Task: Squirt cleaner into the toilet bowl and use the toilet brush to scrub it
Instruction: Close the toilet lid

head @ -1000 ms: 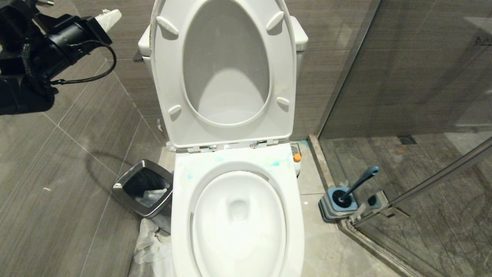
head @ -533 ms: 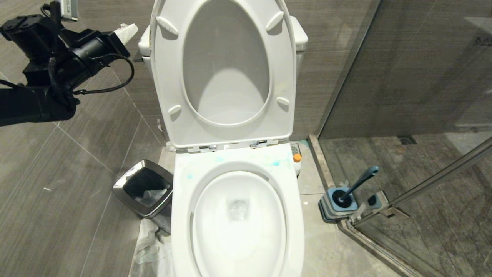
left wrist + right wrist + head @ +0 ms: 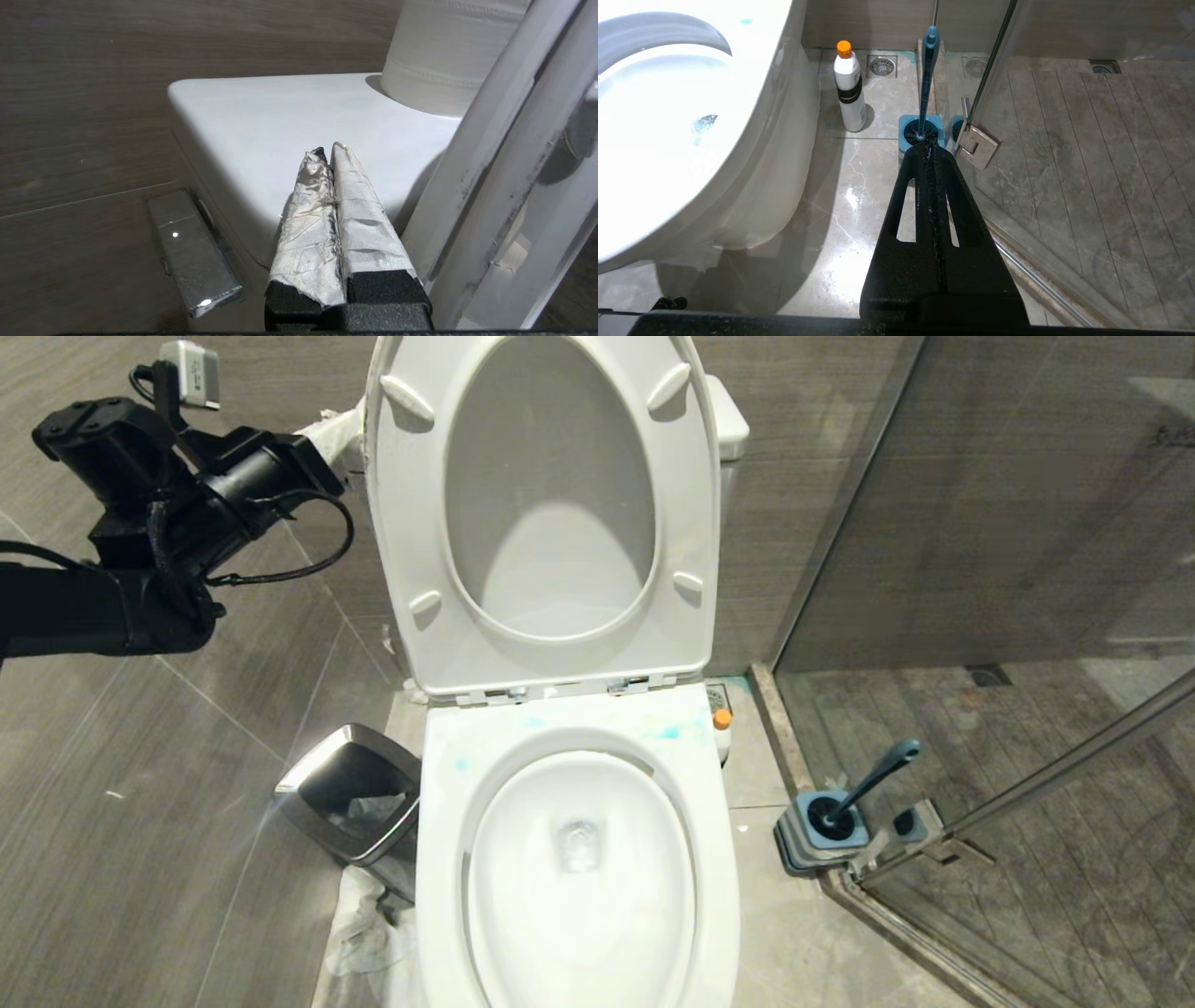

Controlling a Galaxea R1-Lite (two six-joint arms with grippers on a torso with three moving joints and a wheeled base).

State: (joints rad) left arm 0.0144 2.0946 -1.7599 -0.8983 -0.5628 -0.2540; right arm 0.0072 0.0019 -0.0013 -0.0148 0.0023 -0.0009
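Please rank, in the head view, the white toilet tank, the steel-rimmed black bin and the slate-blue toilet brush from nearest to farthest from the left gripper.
1. White toilet tank: right at the left gripper.
2. Steel-rimmed black bin: on the floor below, left of the bowl.
3. Slate-blue toilet brush: far side, by the glass door.

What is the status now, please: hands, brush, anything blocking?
Left hand shut, empty, at tank corner. Right hand shut, empty. Toilet brush in holder. Raised seat close beside left hand.

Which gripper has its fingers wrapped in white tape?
The left gripper, shut, up beside the toilet tank. The right gripper, also shut and low near the toilet brush, has bare black fingers.
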